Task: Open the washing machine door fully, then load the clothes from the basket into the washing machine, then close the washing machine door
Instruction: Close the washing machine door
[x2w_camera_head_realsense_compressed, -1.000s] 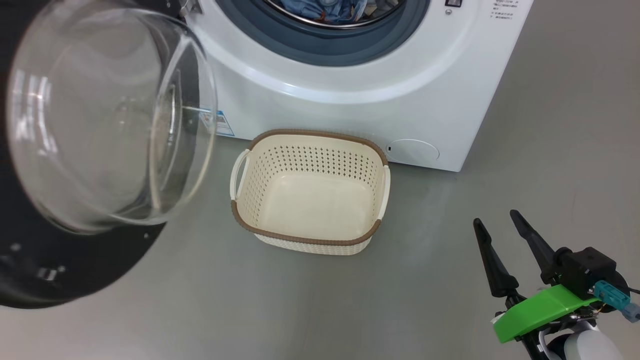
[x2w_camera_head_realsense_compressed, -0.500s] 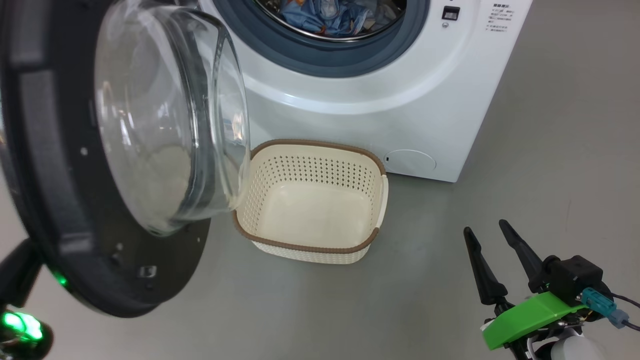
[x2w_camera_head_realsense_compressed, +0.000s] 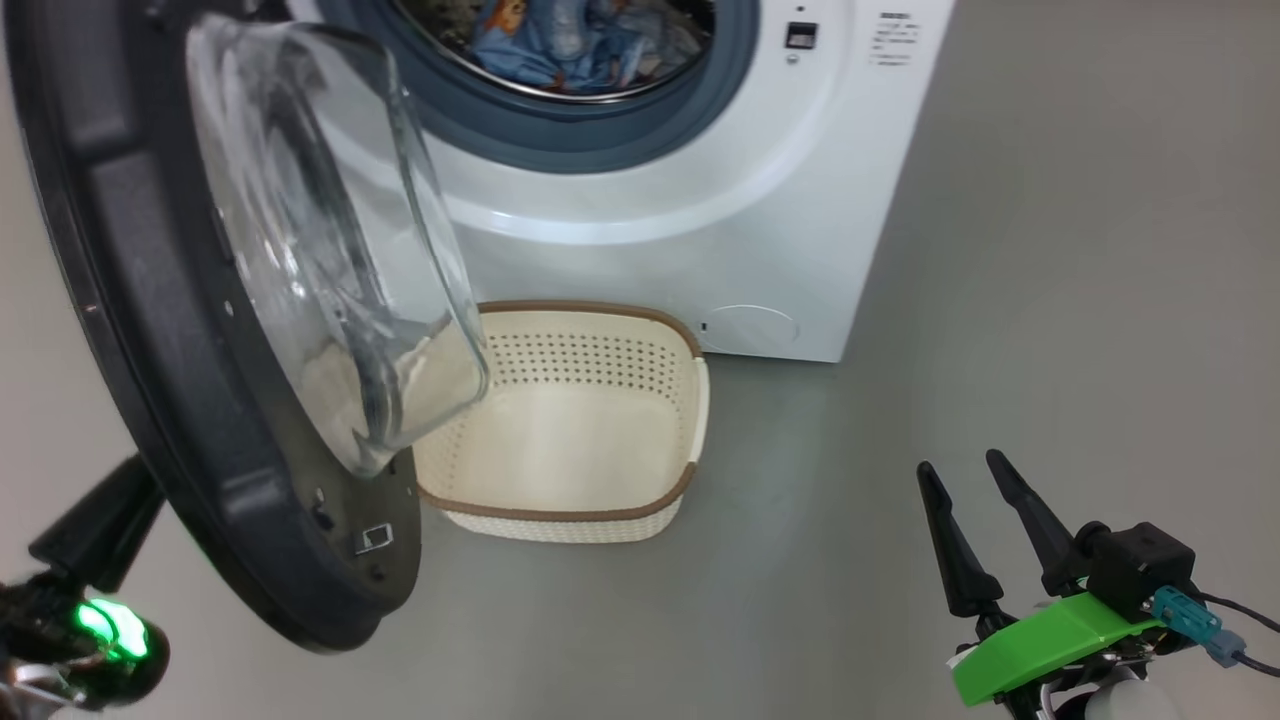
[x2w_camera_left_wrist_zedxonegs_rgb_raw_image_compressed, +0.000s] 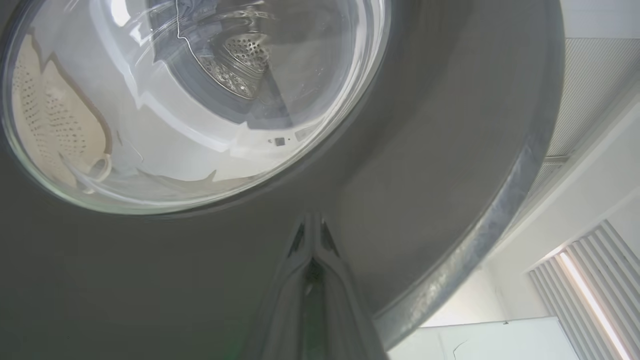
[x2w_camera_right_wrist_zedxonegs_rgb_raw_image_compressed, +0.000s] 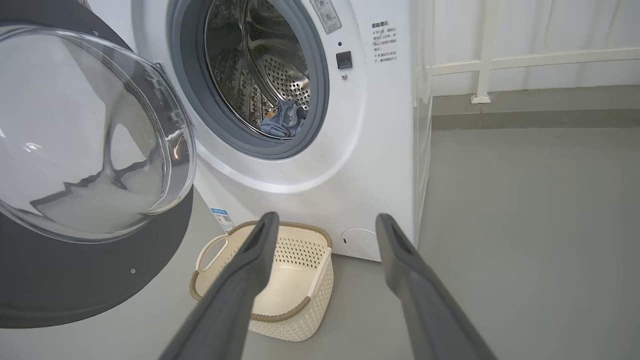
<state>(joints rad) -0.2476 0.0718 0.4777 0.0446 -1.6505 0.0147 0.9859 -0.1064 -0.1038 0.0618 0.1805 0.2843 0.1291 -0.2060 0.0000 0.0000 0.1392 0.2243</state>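
Grey smooth floor (x2w_camera_head_realsense_compressed: 1050, 250) beneath basket (x2w_camera_head_realsense_compressed: 560, 527) and washing machine (x2w_camera_head_realsense_compressed: 650, 250); left end effector (x2w_camera_left_wrist_zedxonegs_rgb_raw_image_compressed: 311, 225) clenched, right end effector (x2w_camera_head_realsense_compressed: 960, 465) released.

Small print (x2w_camera_right_wrist_zedxonegs_rgb_raw_image_compressed: 383, 42) is spotted on the washer (x2w_camera_right_wrist_zedxonegs_rgb_raw_image_compressed: 380, 150), a blue sticker (x2w_camera_right_wrist_zedxonegs_rgb_raw_image_compressed: 221, 216) lower down; nothing can be read.

Head looks down, right wrist shares basket (x2w_camera_head_realsense_compressed: 560, 513)

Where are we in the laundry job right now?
Done: the basket is empty and the clothes lie in the washing machine. In hand: the left hand, shut, sits at the outer face of the washing machine door, apparently pushing it shut. Left: the door is not yet closed. The right hand hangs open.
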